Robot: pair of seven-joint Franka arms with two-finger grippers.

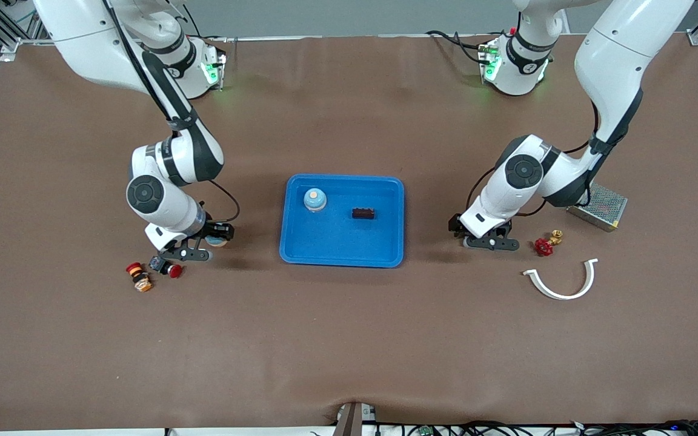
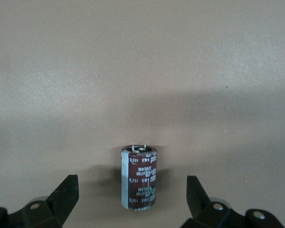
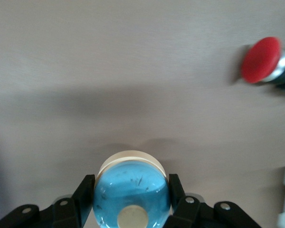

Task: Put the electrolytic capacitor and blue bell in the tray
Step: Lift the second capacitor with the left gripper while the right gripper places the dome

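Note:
The blue tray (image 1: 300, 245) lies mid-table and holds a blue bell (image 1: 314, 199) and a dark brown block (image 1: 363, 213). My right gripper (image 1: 219, 237) is low over the table at the right arm's end of the tray. In the right wrist view it (image 3: 130, 185) is shut on a second blue bell (image 3: 131, 192) with a cream base. My left gripper (image 1: 487, 241) is low over the table at the left arm's end of the tray. In the left wrist view it (image 2: 132, 192) is open around the brown electrolytic capacitor (image 2: 139, 176) lying on its side, with both fingers apart from it.
Two red push buttons (image 1: 139, 276) (image 1: 170, 268) lie near my right gripper; one shows in the right wrist view (image 3: 262, 59). Near my left gripper are a red valve handle (image 1: 544, 246), a brass fitting (image 1: 557, 236), a white curved clip (image 1: 563, 284) and a metal box (image 1: 598, 206).

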